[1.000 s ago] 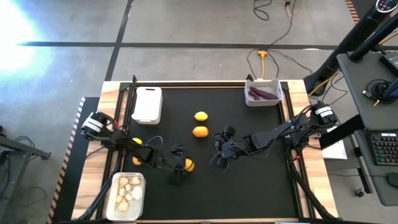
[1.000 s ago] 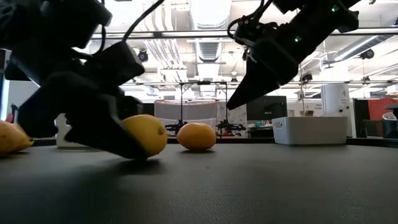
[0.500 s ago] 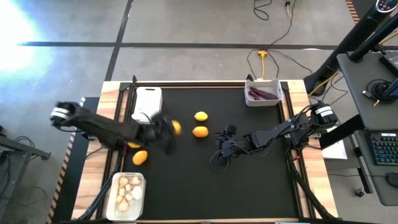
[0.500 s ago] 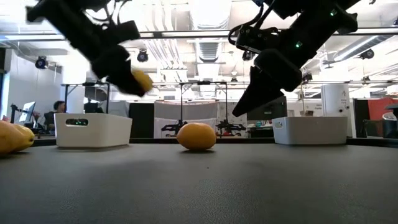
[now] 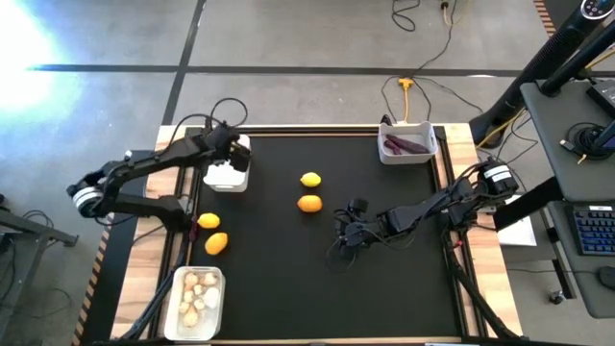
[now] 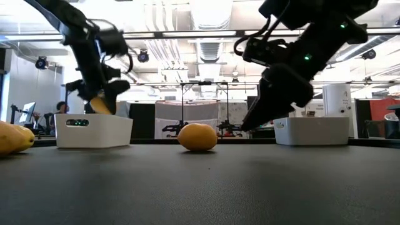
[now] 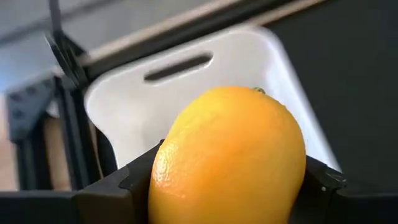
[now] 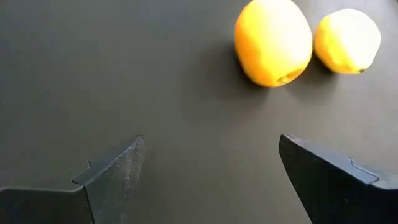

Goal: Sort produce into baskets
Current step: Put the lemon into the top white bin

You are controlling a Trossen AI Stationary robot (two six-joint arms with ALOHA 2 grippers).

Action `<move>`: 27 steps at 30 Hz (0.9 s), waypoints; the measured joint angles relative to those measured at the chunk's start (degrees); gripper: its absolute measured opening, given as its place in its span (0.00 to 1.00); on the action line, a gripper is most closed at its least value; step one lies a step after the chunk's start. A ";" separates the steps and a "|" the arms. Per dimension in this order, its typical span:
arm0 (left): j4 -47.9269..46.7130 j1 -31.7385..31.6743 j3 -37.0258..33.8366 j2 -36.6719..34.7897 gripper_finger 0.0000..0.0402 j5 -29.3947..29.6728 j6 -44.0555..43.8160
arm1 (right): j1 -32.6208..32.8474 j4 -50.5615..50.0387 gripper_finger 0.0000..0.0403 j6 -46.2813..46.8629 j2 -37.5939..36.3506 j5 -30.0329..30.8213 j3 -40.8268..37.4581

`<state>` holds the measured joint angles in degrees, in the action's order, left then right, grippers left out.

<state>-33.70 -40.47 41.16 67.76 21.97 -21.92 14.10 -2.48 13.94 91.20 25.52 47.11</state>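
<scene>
My left gripper is shut on a yellow-orange lemon and hangs over the empty white basket at the far left; the low view shows the lemon just above that basket's rim. My right gripper is open and empty above the mat, near the table's middle. Two more lemons rest on the mat beyond it, and both show in the right wrist view. My left gripper pinches the lemon by its two sides between its two fingers. The fingers come from above, slanting down. The lemon is lifted clear, above the basket's open top.
Two lemons lie at the mat's left edge. A basket of whitish lumpy pieces stands near left. A basket with purple pieces stands far right. Bare black mat lies in the near middle.
My left gripper has lifted the lemon off the mat near the table's middle and carried it up and toward the far left, until it hangs over the empty white basket. The lemon is now clear of the table.
</scene>
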 joint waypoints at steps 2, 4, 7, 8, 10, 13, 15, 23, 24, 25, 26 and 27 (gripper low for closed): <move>-0.27 -2.81 0.19 2.10 0.57 -3.37 0.24 | 0.65 -0.13 0.90 0.17 0.00 0.00 -0.44; -0.11 -4.47 0.90 4.43 0.57 -5.34 0.42 | 1.17 -0.09 0.90 0.53 0.00 0.00 -0.81; -0.58 -5.32 1.47 8.47 0.58 -5.44 1.39 | 1.62 -0.17 0.90 1.72 0.00 0.01 -1.51; -0.73 -5.44 1.64 9.85 0.58 -5.46 1.62 | 1.66 -0.18 0.90 1.97 0.00 0.01 -1.73; -0.83 -5.44 2.19 12.33 0.58 -5.07 1.77 | 1.79 -0.19 0.90 2.38 0.00 0.01 -2.12; -1.15 -5.41 3.14 15.22 0.59 -3.57 1.67 | 1.78 -0.28 0.90 2.62 0.00 0.02 -2.40; -2.32 -5.35 4.29 16.24 0.61 -2.81 1.63 | 1.78 -0.19 0.90 2.56 0.00 0.00 -2.40; -12.36 -5.09 11.09 15.86 0.75 -2.31 2.88 | 1.78 -0.21 0.90 2.45 0.00 0.00 -2.40; -13.87 -4.87 12.22 15.47 0.77 -2.33 3.42 | 1.78 -0.21 0.90 2.43 0.00 0.00 -2.40; -15.40 -4.48 13.49 14.95 0.78 -2.38 3.99 | 1.78 -0.21 0.90 2.40 0.00 0.00 -2.40; -16.99 -4.07 14.82 14.39 0.79 -2.86 4.47 | 1.78 -0.21 0.90 2.44 0.00 0.00 -2.40; -18.34 -3.45 15.98 13.79 0.79 -4.01 4.75 | 1.78 -0.23 0.90 2.51 0.00 0.00 -2.40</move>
<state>-52.04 -43.93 57.14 81.55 17.95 -17.17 15.88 -2.72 16.44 91.20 25.52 44.71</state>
